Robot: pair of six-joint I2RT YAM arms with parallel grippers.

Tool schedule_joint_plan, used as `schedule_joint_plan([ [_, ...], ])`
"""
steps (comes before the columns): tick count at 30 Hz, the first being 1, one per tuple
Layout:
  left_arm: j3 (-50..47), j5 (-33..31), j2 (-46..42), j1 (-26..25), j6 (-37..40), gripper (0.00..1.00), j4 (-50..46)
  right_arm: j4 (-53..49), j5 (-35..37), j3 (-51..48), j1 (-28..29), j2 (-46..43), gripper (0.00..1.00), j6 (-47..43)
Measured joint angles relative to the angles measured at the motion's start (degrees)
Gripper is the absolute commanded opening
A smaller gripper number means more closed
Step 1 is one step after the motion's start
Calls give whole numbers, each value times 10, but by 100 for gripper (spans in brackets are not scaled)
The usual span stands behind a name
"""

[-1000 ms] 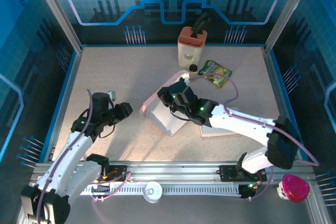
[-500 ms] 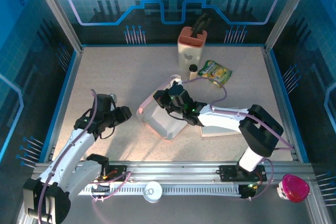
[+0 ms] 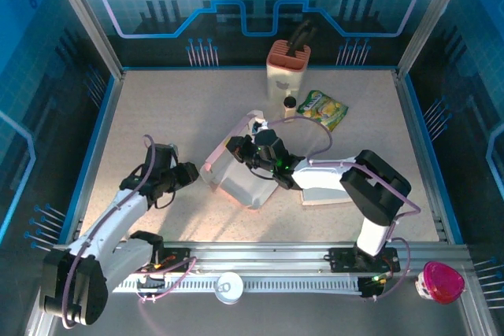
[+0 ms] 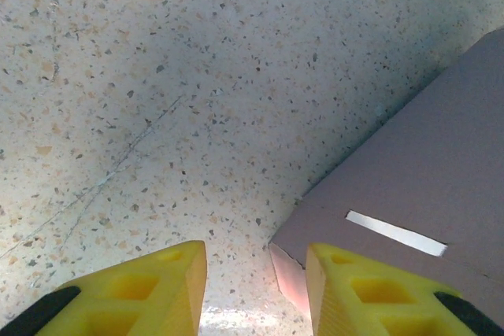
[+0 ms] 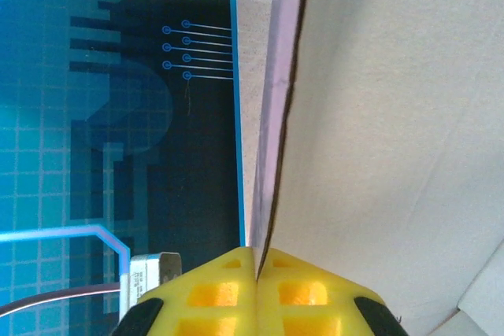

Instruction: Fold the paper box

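The paper box (image 3: 236,177) is an open pink and white cardboard box, raised at an angle in the middle of the table. My right gripper (image 3: 240,149) is shut on its upper panel; in the right wrist view the yellow fingertips (image 5: 256,267) pinch the thin cardboard edge (image 5: 285,116). My left gripper (image 3: 189,171) sits low over the table just left of the box and is open. In the left wrist view the box's corner (image 4: 287,261) lies between the yellow fingers (image 4: 181,281), close to the right one, with a slot (image 4: 395,233) cut in the grey panel.
A flat cardboard piece (image 3: 327,193) lies under the right arm. At the back stand an orange-topped white holder (image 3: 287,68), a small dark-capped bottle (image 3: 290,105) and a green snack packet (image 3: 323,109). A pink cup (image 3: 441,281) and a round tin (image 3: 229,286) sit outside by the rail.
My right gripper has brought the box's upper edge down and slightly left. My left gripper has moved down beside the box's left corner.
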Motion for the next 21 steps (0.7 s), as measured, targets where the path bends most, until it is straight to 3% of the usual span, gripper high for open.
schedule_joint_plan([
  [21,-50,38,-49,-3,16,42,81,155,-26,-33,-19,60,0,23],
])
